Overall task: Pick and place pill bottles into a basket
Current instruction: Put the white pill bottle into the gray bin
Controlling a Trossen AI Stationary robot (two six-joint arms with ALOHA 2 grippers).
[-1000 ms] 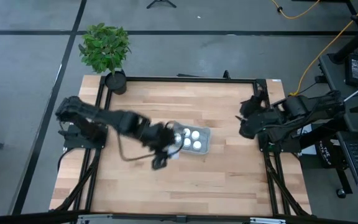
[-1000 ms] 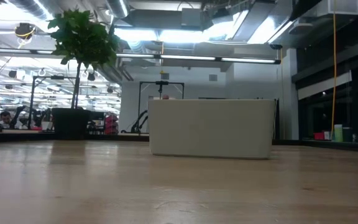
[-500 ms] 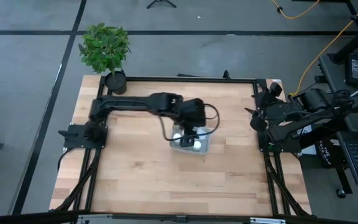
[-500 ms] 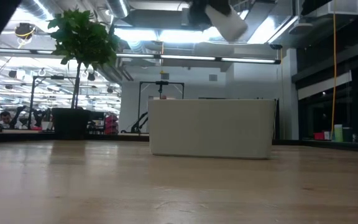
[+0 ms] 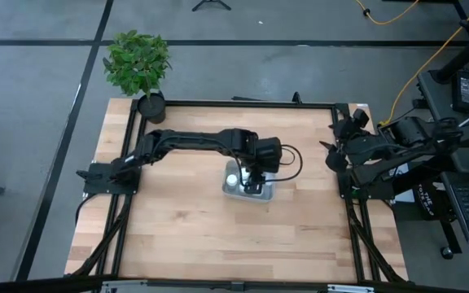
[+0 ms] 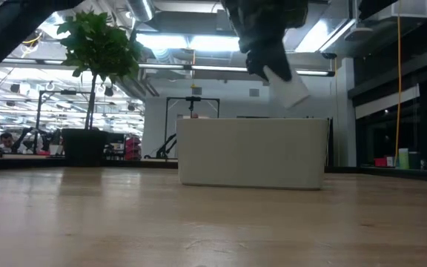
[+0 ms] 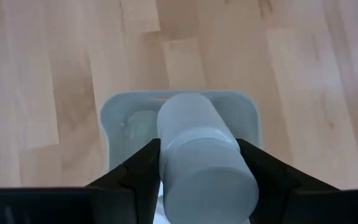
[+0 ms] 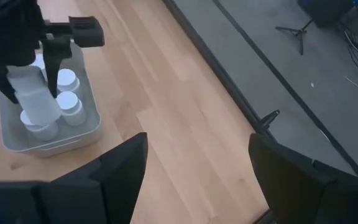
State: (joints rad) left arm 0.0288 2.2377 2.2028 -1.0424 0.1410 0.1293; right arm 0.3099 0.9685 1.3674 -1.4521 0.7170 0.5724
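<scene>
Worktop: pale butcher-block wooden worktop [image 5: 186, 228] inside a black frame, a green potted plant in a black pot [image 5: 139, 65] at its far left corner, grey floor all round.

Basket: pale grey-blue shallow rectangular plastic basket [image 5: 228, 192] sits mid-worktop; from the low view its long wall [image 6: 250, 152] stands flat on the wood.

Left jaws: left gripper [image 5: 253, 177] hangs right over the basket, jaws narrowed onto a small white cylindrical pill bottle with a white cap [image 7: 204, 158]. Wrist view shows a dark finger pressed on each side of it, basket rim [image 7: 114, 109] directly beyond.

Held bottle: in the low view it hangs tilted [image 6: 286, 87], just above the basket's top edge, not touching it.

Already in: the right wrist view shows other white-capped pill bottles [image 8: 67, 93] standing upright inside the basket, packed close together. One cap [image 5: 232, 180] peeks out beside the arm from above. Exact count is hidden by the arm.

Right jaws: right gripper [image 5: 330, 156] waits at the right edge of the worktop, well apart from the basket; its fingers [image 8: 120, 171] sit spread wide with nothing between them.

Progress: looks late in the job. No loose bottles show anywhere on the wood, so this one seems to be the last.

Left to do: lower it into the free spot, let go, pull clear.
</scene>
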